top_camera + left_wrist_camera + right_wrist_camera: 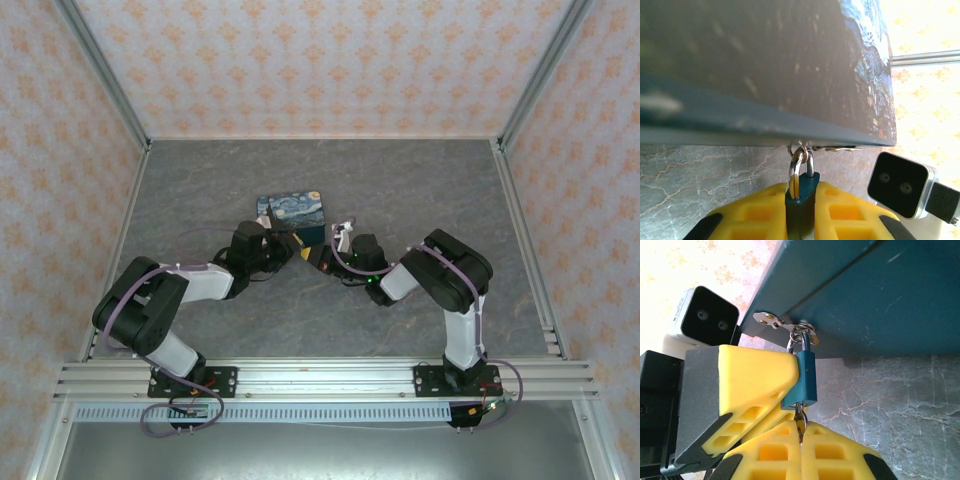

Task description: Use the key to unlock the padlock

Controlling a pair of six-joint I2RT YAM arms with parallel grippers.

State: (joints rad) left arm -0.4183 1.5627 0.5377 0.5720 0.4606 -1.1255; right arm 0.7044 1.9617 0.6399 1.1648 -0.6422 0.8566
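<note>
Low centre of the left wrist view: the left gripper (801, 212) pinches the padlock (801, 192) across its teal body, and the shackle hangs from the hasp (785, 322) on the box (765, 65). Bottom centre of the right wrist view, the right gripper (801, 442) is pressed together on the key (800, 416), just under the lock's base. Both look light, rigid, slick metal. The thin key could likely twist between the pads, so grip its head, and clamp the lock's body.
</note>
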